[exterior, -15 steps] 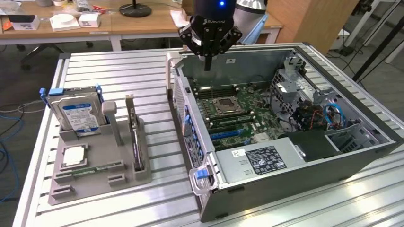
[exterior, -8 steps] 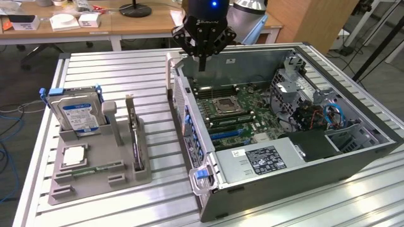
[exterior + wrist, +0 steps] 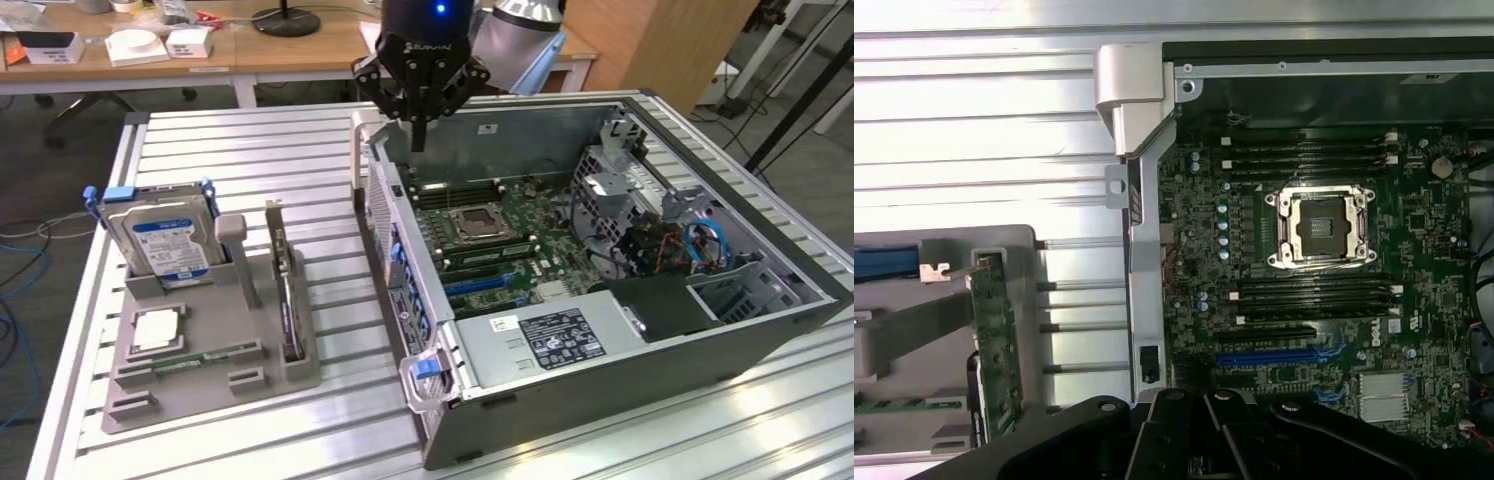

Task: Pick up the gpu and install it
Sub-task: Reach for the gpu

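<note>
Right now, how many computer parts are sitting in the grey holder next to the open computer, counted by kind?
Hard drive: 1
Graphics card: 1
Processor chip: 1
Memory stick: 1
Total: 4

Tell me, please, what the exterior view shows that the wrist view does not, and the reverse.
Exterior view: the hard drive's blue label, the power supply, desks behind. Wrist view: the gpu's component face. Both: the gpu in its grey holder, the CPU socket, the blue slot, and the gripper, jaws shut.
</note>
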Available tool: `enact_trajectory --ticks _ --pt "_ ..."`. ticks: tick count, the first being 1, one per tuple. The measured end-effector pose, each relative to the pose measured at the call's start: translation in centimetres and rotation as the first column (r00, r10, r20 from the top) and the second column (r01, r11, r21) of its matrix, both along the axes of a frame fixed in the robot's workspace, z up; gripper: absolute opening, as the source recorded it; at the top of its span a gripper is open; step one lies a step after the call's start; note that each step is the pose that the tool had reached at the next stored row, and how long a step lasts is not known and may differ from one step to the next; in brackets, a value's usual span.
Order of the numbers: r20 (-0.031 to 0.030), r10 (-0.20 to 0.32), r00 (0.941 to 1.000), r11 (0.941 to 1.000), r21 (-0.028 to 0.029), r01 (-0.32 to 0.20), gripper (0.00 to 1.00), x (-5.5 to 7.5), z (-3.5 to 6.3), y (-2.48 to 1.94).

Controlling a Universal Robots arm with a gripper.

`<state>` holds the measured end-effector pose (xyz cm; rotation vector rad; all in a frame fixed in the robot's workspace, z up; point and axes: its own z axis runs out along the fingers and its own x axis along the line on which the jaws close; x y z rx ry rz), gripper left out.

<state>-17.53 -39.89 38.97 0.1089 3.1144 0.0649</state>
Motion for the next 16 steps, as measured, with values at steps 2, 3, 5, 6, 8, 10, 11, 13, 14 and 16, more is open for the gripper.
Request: enact_trajectory --ticks 2,3,5,6,8,10,11,13,14,16 --pt "0.0000 0.000 1.0000 1.0000 0.0000 0.000 0.11 -0.4 -0.02 0.00" --pt "0.0001 0.000 1.0000 1.0000 0.0000 0.000 0.11 -0.5 -0.02 0.00" --pt "0.0001 0.000 1.0000 1.0000 0.0001 0.000 0.11 -0.7 -0.04 0.00" --pt "0.0000 0.000 1.0000 1.0000 0.0000 0.000 0.11 -0.7 -0.04 -0.01" --pt "0.0001 0.000 1.0000 1.0000 0.0000 0.000 0.11 -0.9 -0.06 -0.01" --pt "0.0000 0.000 1.0000 1.0000 0.0000 0.000 0.11 -1.0 -0.06 -0.01" --pt "0.0000 0.000 1.0000 1.0000 0.0000 0.000 0.11 -1.0 -0.07 -0.02" --pt "-0.0001 0.000 1.0000 1.0000 -0.0001 0.000 0.11 -1.2 -0.08 -0.02" --pt "0.0000 0.000 1.0000 1.0000 -0.0001 0.000 0.11 -1.3 -0.09 -0.02" --pt "0.0000 0.000 1.0000 1.0000 0.0000 0.000 0.11 -1.5 -0.10 -0.02"
